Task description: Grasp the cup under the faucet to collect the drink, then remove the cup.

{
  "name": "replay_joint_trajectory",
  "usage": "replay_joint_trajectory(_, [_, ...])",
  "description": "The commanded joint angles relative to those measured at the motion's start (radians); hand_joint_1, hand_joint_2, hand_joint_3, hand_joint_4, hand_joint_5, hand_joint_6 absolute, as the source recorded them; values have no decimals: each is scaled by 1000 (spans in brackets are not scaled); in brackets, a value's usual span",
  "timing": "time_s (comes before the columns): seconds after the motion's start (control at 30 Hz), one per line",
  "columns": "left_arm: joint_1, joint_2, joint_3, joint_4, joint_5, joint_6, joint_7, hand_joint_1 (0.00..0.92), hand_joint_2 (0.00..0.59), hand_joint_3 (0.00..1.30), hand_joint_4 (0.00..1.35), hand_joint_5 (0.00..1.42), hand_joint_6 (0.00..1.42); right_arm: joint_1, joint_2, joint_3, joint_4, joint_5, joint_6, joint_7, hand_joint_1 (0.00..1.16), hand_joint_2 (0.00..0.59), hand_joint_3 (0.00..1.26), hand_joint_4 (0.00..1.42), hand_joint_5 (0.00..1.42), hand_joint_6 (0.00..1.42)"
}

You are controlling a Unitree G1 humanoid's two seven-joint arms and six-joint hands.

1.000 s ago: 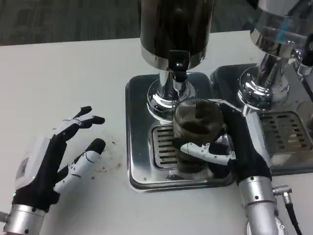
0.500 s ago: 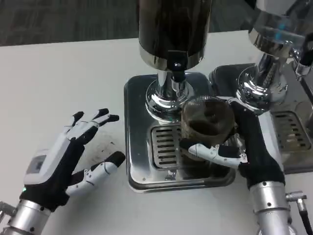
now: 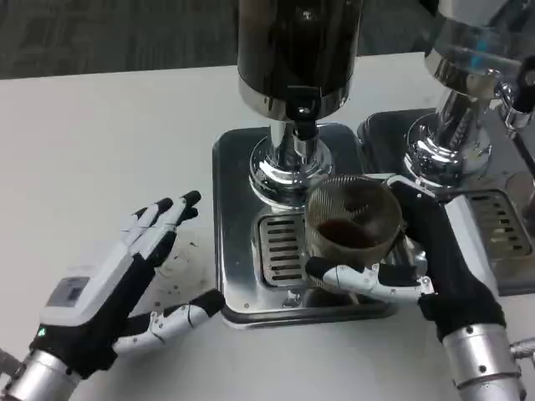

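Note:
A clear ribbed cup [image 3: 351, 219] with dark drink in its bottom stands over the drip grate [image 3: 282, 249] of the steel tray [image 3: 230, 167], just right of and below the black faucet [image 3: 303, 119] of the dark dispenser [image 3: 298, 50]. My right hand [image 3: 418, 259] grips the cup, thumb across its front and fingers around its right side. My left hand [image 3: 117, 280] hovers open over the white table left of the tray, fingers spread, its thumb near the tray's front left corner.
A second dispenser [image 3: 468, 92] with a chrome base and its own drip tray [image 3: 501, 225] stands at the right, close behind my right wrist. Small dark specks [image 3: 180, 267] mark the table by my left hand.
The left hand has moved forward and right, toward the tray. The cup, held by the right hand, sits slightly lower in the picture.

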State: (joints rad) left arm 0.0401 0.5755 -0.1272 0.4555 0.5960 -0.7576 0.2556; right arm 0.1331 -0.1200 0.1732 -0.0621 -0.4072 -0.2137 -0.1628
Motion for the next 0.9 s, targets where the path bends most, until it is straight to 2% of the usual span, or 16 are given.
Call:
replay_joint_trajectory(0.03, [74,42,10,-97,11,40,-39,0,118,0,0,0,0,45,-14,6,-89,26,-16,42,1035,78,810,853,829,920])
replay_joint_trajectory(0.27, [149,94,26,-208,33,63,-62,0,62,0,0,0,0,101,-33,5,-160,59,-29,112,1035,78,810,862,830,924])
replay_joint_trajectory(0.4, [217,110,46,-280,54,74,-56,0,57,0,0,0,0,137,-55,-2,-205,88,-37,155,1034,78,819,864,830,939])
replay_joint_trajectory(0.7, [357,97,88,-374,108,105,-23,0,54,0,0,0,0,173,-94,-20,-261,107,-72,187,1034,85,825,881,846,951])
replay_joint_trajectory(0.9, [443,76,123,-450,136,134,7,0,49,0,0,0,0,204,-138,-41,-313,115,-101,221,1032,92,825,882,838,953])
